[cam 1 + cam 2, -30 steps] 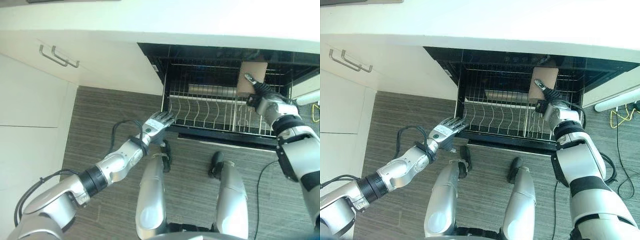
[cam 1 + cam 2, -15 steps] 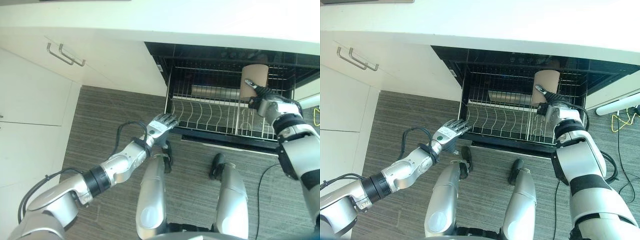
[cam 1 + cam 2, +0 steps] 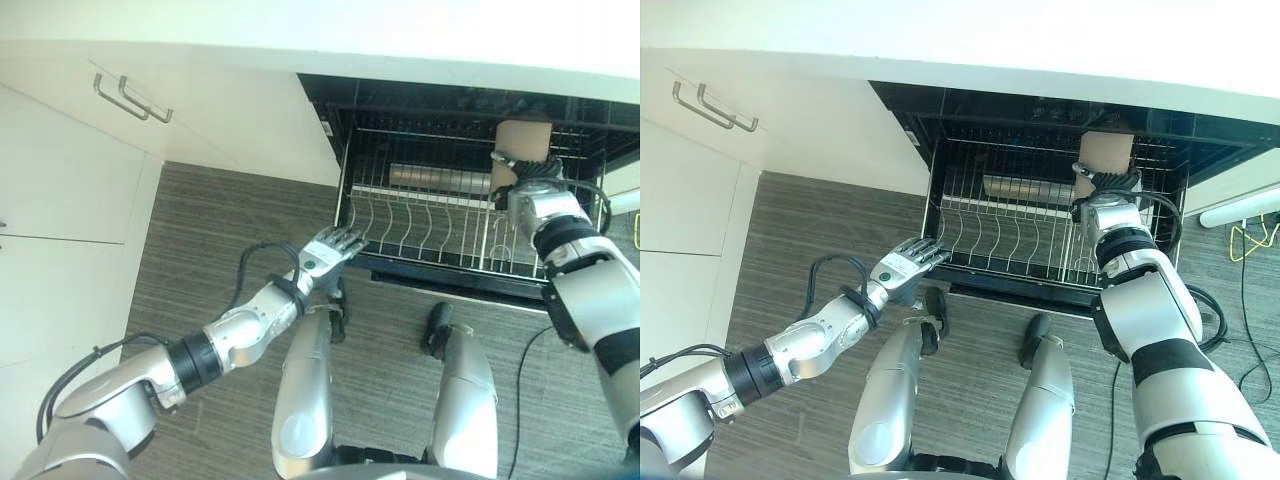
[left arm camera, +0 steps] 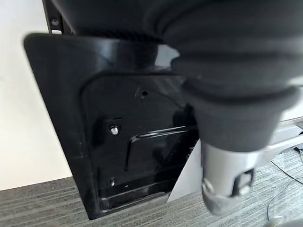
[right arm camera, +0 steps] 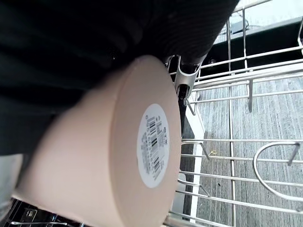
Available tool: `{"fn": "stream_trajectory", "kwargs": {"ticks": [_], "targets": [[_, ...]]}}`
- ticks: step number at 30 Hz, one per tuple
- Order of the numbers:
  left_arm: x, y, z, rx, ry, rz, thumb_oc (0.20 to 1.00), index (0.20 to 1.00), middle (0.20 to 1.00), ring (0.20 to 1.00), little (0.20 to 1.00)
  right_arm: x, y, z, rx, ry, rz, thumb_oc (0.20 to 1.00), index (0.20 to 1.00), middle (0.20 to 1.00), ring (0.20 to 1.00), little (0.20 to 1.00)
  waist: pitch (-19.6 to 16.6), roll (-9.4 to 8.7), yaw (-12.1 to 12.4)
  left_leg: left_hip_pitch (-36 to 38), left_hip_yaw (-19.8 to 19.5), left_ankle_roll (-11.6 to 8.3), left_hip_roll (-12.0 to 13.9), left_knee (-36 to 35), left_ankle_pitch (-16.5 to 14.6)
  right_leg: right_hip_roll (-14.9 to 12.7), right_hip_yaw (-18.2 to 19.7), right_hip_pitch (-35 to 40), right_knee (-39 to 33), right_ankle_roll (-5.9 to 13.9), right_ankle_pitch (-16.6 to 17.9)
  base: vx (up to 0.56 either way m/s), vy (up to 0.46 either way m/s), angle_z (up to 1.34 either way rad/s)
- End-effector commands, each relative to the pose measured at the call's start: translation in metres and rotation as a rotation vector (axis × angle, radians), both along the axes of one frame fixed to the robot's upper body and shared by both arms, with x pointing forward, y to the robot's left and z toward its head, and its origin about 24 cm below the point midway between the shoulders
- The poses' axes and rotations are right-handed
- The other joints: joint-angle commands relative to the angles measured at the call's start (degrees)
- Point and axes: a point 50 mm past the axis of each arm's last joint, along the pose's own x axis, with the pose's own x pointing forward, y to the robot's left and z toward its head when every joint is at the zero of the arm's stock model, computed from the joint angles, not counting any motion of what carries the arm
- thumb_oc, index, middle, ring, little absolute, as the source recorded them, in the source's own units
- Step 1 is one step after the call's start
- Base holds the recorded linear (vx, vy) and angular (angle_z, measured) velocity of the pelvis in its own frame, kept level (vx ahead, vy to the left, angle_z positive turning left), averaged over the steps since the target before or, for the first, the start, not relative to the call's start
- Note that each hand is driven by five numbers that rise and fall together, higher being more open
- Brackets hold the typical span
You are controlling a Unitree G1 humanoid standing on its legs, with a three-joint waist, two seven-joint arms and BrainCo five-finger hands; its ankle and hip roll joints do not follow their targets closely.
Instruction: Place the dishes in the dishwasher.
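since the earlier frames the right robot hand (image 3: 1108, 195) has kept the beige cup (image 3: 1106, 152) almost in place over the pulled-out wire rack (image 3: 990, 262) of the dishwasher (image 3: 940, 105), and the cup still sits toward the back right of the rack. the whole view has also shifted a little, so the camera itself moved.

the right robot hand is curled round the cup; the right wrist view shows its flat base (image 5: 142, 142) with a round sticker (image 5: 154, 145) facing out, the rack wires just past it. whether the cup already touches the rack cannot be told.

the left robot hand (image 3: 335, 247) hovers by the rack's front left corner with its fingers straight and holding nothing.

risks, as a judgement: the cup is tilted on its side, so if it is let go between the tines it may roll or wedge crooked. the hand or wrist could also snag on the upright wires as it pulls out and drag the rack.

count: 1 cup, 1 silver cylindrical vessel (image 3: 440, 180) lying at the back of the rack, 1 rack, 2 cabinet handles (image 3: 130, 98) below the counter (image 3: 320, 35).
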Motion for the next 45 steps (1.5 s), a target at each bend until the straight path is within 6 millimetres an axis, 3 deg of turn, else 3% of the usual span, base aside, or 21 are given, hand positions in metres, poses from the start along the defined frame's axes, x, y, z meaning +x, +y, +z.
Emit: {"fn": "stream_trajectory", "kwargs": {"ticks": [1, 6, 12, 23, 25, 28, 32, 33, 38, 45], "targets": [[-0.038, 0.012, -0.051, 0.108, 0.181, -0.030, 1.000, 1.000, 1.000, 1.000, 1.000, -0.024, -0.053, -0.002, -0.125, 0.025, -0.215, 1.000, 1.000, 1.000, 1.000, 1.000, -0.9, 0.31, 0.1, 1.4, -0.4, -4.62, 3.2, -0.1, -1.5, -0.3, -2.1, -0.2, -3.9, 2.07, 4.5, -0.04, -0.002, 0.00], [-0.037, 0.015, -0.050, 0.113, 0.181, -0.019, 1.000, 1.000, 1.000, 1.000, 1.000, -0.026, -0.057, 0.002, -0.179, 0.038, -0.232, 1.000, 1.000, 1.000, 1.000, 1.000, -0.9, -0.21, 0.0, 1.6, -0.2, -4.35, 3.5, 0.4, -2.0, -0.2, -2.1, -0.1, -3.5, 2.21, 4.4, 0.00, 0.000, 0.00], [-0.037, 0.014, -0.053, 0.114, 0.174, -0.023, 1.000, 1.000, 1.000, 1.000, 1.000, -0.037, -0.065, 0.013, -0.393, 0.106, -0.432, 1.000, 1.000, 1.000, 1.000, 1.000, -0.9, -0.35, -0.1, 1.2, -0.4, -3.99, 3.3, 0.3, -2.4, 0.2, -2.1, -0.5, -3.7, 2.34, 4.3, 0.00, 0.000, 0.00], [-0.033, 0.012, -0.055, 0.127, 0.155, -0.028, 1.000, 1.000, 1.000, 1.000, 1.000, -0.032, -0.052, 0.007, -0.337, 0.068, -0.423, 1.000, 1.000, 1.000, 1.000, 1.000, -0.9, -0.33, 0.0, 1.7, 0.0, -3.71, 2.9, -0.4, -2.7, 0.5, -2.2, 0.2, -5.2, 2.37, 4.5, -0.02, -0.002, 0.00], [-0.031, 0.011, -0.052, 0.125, 0.153, -0.025, 1.000, 1.000, 1.000, 1.000, 1.000, -0.028, -0.047, 0.009, -0.316, 0.014, -0.402, 1.000, 1.000, 1.000, 1.000, 1.000, -0.9, -0.31, -0.1, 2.1, 0.1, -3.55, 2.9, -0.4, -2.9, 0.4, -2.1, 0.4, -5.1, 2.40, 4.4, 0.00, 0.000, 0.00], [-0.030, 0.009, -0.049, 0.137, 0.156, -0.025, 1.000, 1.000, 1.000, 1.000, 1.000, -0.017, -0.030, 0.008, -0.134, -0.119, -0.328, 1.000, 1.000, 1.000, 1.000, 1.000, -0.9, -0.47, -0.4, 2.9, 0.4, -3.59, 2.7, -0.6, -3.2, 0.7, -1.8, 1.0, -5.4, 2.49, 4.2, 0.00, 0.000, 0.00], [-0.026, 0.007, -0.046, 0.135, 0.151, -0.009, 1.000, 1.000, 1.000, 1.000, 1.000, -0.010, -0.010, 0.011, -0.148, -0.219, -0.253, 1.000, 1.000, 1.000, 1.000, 1.000, -0.9, -1.01, -1.0, 2.6, 1.7, -3.05, 2.7, -1.3, -1.8, 1.0, -2.3, 0.6, -6.4, 1.90, 5.7, -0.04, 0.032, -0.04], [-0.025, 0.006, -0.045, 0.129, 0.148, 0.009, 1.000, 1.000, 1.000, 1.000, 1.000, -0.008, 0.005, 0.006, -0.134, -0.255, -0.204, 1.000, 1.000, 1.000, 1.000, 1.000, -0.9, -1.17, -1.7, 2.7, 2.0, -3.04, 2.5, -1.8, -1.6, 1.2, -2.0, 0.4, -6.9, 1.96, 6.0, -0.08, 0.054, -0.15], [-0.027, 0.007, -0.044, 0.105, 0.135, 0.043, 1.000, 1.000, 1.000, 1.000, 1.000, -0.010, 0.037, 0.001, -0.123, -0.341, -0.128, 1.000, 1.000, 1.000, 1.000, 1.000, -0.9, -1.27, -3.5, 2.8, 3.2, -3.10, 2.0, -3.0, -1.5, 1.7, -0.8, -0.2, -8.1, 1.97, 6.2, -0.03, 0.080, -0.13], [-0.031, 0.019, -0.046, 0.088, 0.153, 0.101, 1.000, 1.000, 1.000, 1.000, 1.000, -0.025, 0.052, -0.008, -0.133, -0.411, -0.051, 1.000, 1.000, 1.000, 1.000, 1.000, -0.9, -1.66, -5.3, 4.8, 4.3, -3.44, 1.9, -4.3, -1.0, 1.9, 0.5, 1.9, -10.3, 2.52, 6.4, 0.01, 0.050, -0.08]]}}
